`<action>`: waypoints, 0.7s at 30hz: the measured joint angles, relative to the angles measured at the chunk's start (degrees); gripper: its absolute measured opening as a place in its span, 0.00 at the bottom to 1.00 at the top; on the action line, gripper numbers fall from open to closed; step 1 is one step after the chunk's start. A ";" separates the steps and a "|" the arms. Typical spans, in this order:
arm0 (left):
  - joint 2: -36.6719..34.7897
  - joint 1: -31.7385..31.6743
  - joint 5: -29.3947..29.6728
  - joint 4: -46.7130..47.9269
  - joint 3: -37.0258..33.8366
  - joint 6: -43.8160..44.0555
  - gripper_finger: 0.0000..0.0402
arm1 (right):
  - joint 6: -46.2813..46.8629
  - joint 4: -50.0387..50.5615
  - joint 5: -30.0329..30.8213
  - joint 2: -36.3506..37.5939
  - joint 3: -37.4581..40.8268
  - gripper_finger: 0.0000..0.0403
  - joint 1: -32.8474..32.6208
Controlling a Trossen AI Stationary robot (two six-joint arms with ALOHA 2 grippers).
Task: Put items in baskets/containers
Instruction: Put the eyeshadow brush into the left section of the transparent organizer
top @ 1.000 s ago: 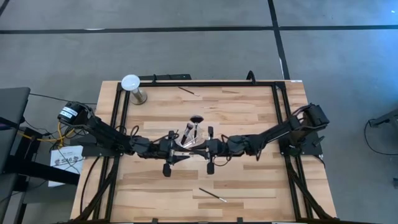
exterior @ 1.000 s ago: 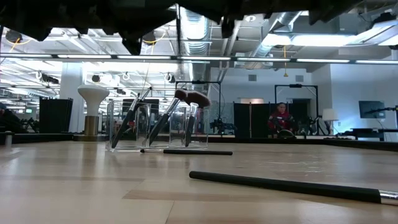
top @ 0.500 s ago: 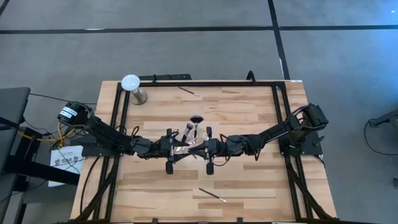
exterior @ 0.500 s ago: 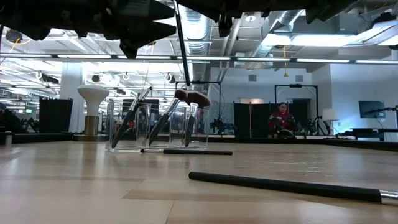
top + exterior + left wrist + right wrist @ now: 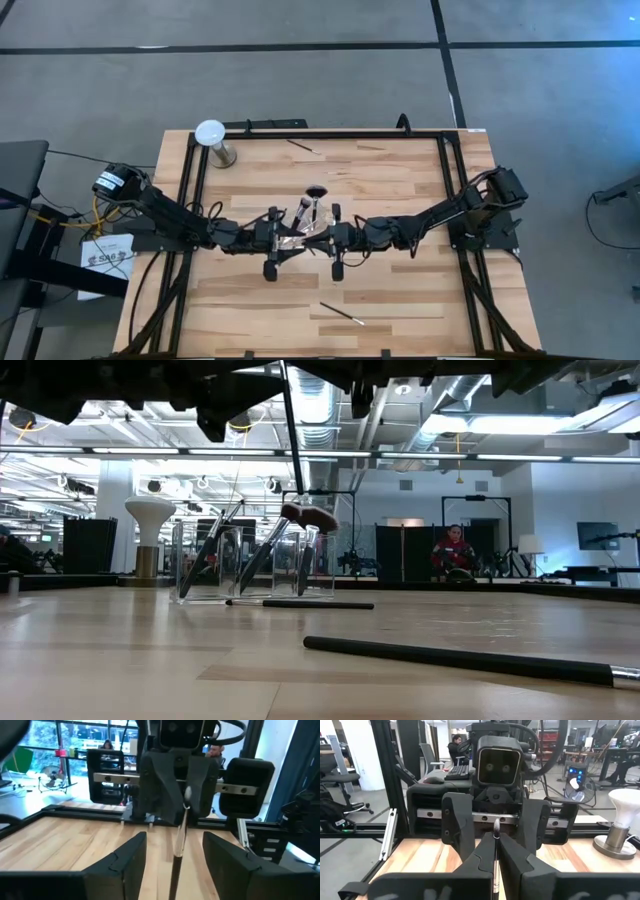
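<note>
A thin dark brush with a silvery top end hangs upright at the table's middle, with my right gripper shut on it. My left gripper faces it from the table's left, open, with a finger on either side of the brush, touching nothing. Just beyond them stands the clear cup with several brushes leaning in it, one with a black fan head. Loose brushes lie near the front edge, at the back and beside the cup. My right gripper pinches the brush by its silvery top end between its two fingers. The fingers come level from the table's right and lie across the silvery end. The brush hangs upright below them, clear of the table, its lower end about level with the cup's rim.
A white-domed stand with a metal base stands at the table's back left corner. A black frame runs round the table's edges. Bare wood lies to the front left and to the right of the arms.
My left gripper has opened and let go of the brush, which stays upright in my right gripper. Both arms have kept their places.
</note>
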State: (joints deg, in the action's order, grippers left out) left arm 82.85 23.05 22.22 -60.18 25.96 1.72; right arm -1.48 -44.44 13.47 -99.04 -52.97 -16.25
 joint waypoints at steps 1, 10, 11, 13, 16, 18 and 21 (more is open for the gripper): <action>0.00 -0.02 0.02 -0.32 0.00 -0.15 0.47 | 0.00 -0.18 0.00 0.01 0.00 0.00 0.00; 0.00 -0.02 0.05 -0.49 0.76 -2.78 0.46 | -0.30 -2.61 -0.35 -1.25 0.03 0.00 0.00; 0.00 -0.02 0.05 -0.49 0.76 -2.84 0.46 | -0.40 -3.07 -0.45 -1.25 0.02 0.00 0.00; 0.00 -0.02 0.03 -0.41 0.76 -2.97 0.46 | -0.44 -3.70 -0.45 -1.08 -0.02 0.00 0.00; 0.00 0.00 0.05 -0.33 0.76 -2.97 0.46 | -1.07 -3.93 -0.47 -1.17 0.00 0.00 -0.02; 0.00 0.00 0.05 -0.33 0.76 -2.94 0.46 | -1.80 -5.13 -0.44 -1.14 0.00 0.00 -0.18; 0.00 0.00 0.04 -0.30 0.76 -2.83 0.46 | -1.97 -5.36 -0.45 -1.14 0.00 0.00 -0.24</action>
State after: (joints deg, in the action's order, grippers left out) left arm 82.85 23.05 22.25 -60.48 26.72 -1.12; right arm -3.44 -49.80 13.02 -100.18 -52.97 -16.49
